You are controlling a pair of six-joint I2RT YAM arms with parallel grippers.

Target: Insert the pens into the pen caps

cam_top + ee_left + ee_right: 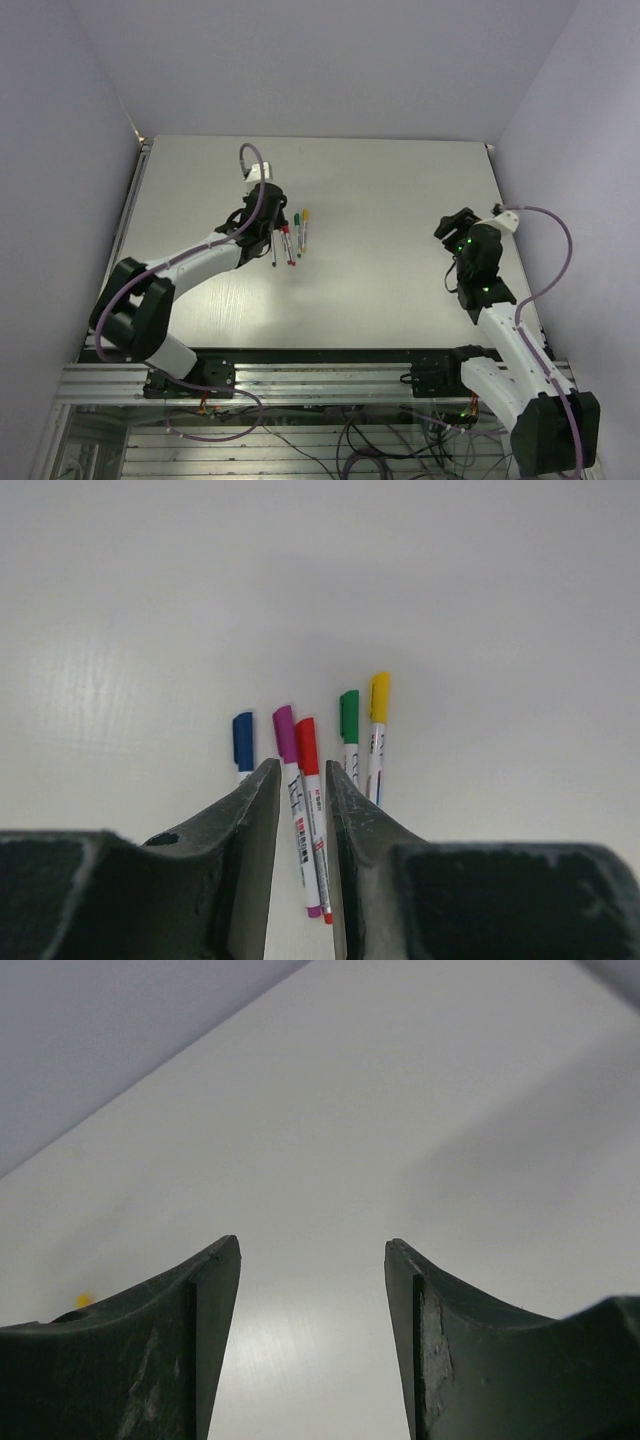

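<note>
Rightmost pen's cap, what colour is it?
The cap is yellow, clearest in the left wrist view.

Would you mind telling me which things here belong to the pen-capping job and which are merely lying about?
Job: five pens, all capped: blue cap, magenta cap, red cap, green cap, yellow cap; left gripper, open over them; right gripper, open, off to the side.
Just there: table; purple cable on the right arm.
</note>
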